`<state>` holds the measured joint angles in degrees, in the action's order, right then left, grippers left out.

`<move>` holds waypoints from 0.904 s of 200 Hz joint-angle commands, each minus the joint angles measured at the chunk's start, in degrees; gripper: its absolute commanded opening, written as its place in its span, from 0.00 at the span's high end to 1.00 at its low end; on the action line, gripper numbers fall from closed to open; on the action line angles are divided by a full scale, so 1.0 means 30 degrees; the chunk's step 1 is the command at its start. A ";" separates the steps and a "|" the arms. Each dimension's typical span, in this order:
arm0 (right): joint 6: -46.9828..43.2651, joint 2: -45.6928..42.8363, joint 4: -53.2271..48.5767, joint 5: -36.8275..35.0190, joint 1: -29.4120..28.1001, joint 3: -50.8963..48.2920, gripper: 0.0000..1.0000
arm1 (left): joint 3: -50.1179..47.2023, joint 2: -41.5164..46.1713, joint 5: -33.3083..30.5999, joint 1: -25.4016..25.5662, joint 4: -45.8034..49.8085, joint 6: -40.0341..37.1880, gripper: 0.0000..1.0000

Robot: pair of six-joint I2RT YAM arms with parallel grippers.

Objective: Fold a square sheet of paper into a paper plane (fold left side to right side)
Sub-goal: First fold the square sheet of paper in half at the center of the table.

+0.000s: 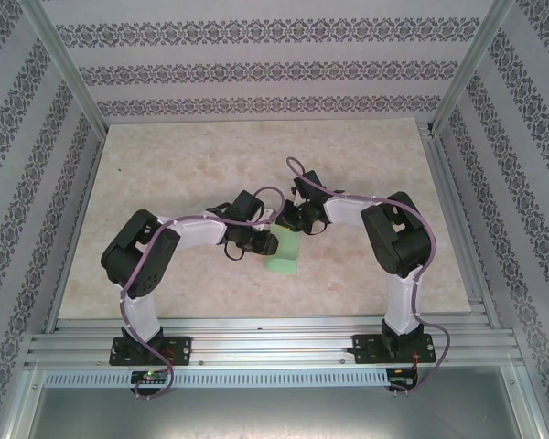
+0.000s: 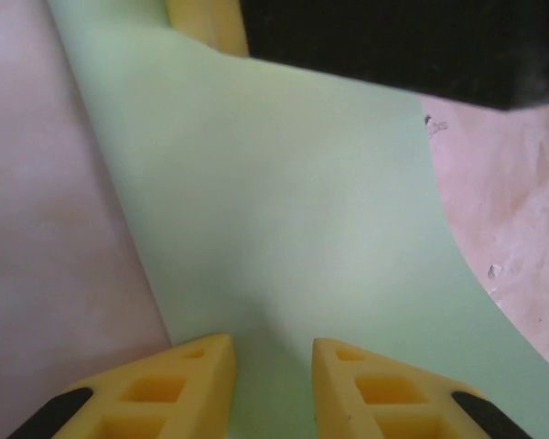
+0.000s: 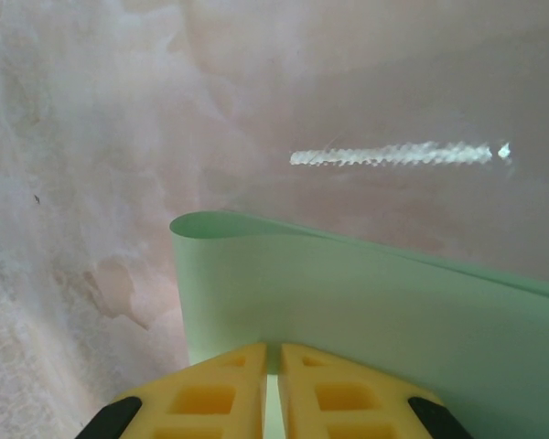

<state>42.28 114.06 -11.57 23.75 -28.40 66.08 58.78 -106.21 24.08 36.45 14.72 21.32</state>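
From above, both arms meet in the middle of the pale, stone-look worktop (image 1: pixel 210 165). The green paper sheet (image 1: pixel 284 256) lies just under them. The right wrist camera shows more. The right end effector (image 3: pixel 273 352) is almost closed and pinches the thin paper between its yellow tips. The paper bends up there in a soft curve. The left wrist camera shows the left end effector (image 2: pixel 274 352) a little open, holding nothing, its tips over the flat, smooth paper. Bare worktop lies all around, up to the metal rails (image 1: pixel 256 331).
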 commanded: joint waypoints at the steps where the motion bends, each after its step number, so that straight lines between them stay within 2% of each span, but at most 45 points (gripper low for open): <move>1: -0.0588 0.0730 -0.1620 -0.1550 -0.0112 -0.0038 0.86 | -0.0947 0.0416 -0.0336 0.0148 0.1434 -0.1656 0.68; 71: -0.0500 0.0915 -0.1608 -0.1540 -0.0167 0.0124 0.86 | -0.1582 0.1361 0.1117 0.0761 0.1782 -0.3777 0.65; 181: -0.0502 0.0914 -0.1781 -0.1501 -0.0185 0.0245 0.86 | -0.3068 0.1887 0.2144 0.1777 0.1630 -0.3747 0.64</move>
<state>41.89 114.19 -13.56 23.44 -28.91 66.94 52.60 -101.49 26.74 39.22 13.91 10.72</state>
